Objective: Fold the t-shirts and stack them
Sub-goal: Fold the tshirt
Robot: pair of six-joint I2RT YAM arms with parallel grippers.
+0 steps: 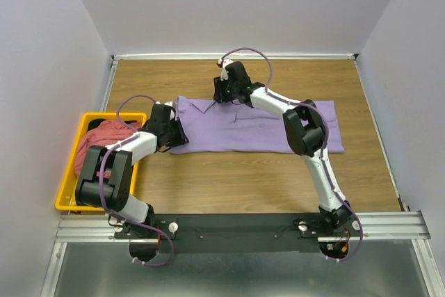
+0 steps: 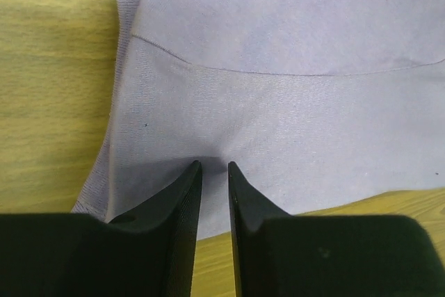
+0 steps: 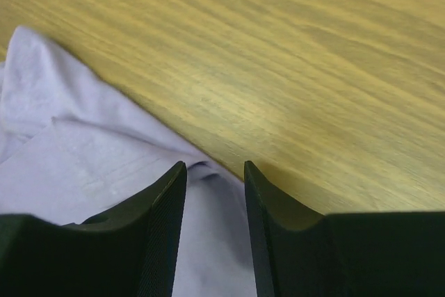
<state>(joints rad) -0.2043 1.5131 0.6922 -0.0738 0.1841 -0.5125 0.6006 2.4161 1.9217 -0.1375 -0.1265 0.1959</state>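
Note:
The lavender t-shirt (image 1: pixel 257 126) lies flat as a long band across the middle of the wooden table. My left gripper (image 1: pixel 178 134) sits at its left end. In the left wrist view its fingertips rest on the cloth (image 2: pixel 278 67) just inside the near edge, and the left gripper (image 2: pixel 212 165) shows a narrow gap with nothing in it. My right gripper (image 1: pixel 222 92) is at the shirt's far edge. The right gripper (image 3: pixel 215 165) is open, straddling a small wrinkle at the hem of the cloth (image 3: pixel 69 151). A dusty red-pink t-shirt (image 1: pixel 104 138) lies bunched in the bin.
A yellow plastic bin (image 1: pixel 68 180) stands at the table's left edge beside the left arm. Grey walls close in the table on three sides. Bare wood (image 1: pixel 243 179) stretches between the shirt and the arm bases.

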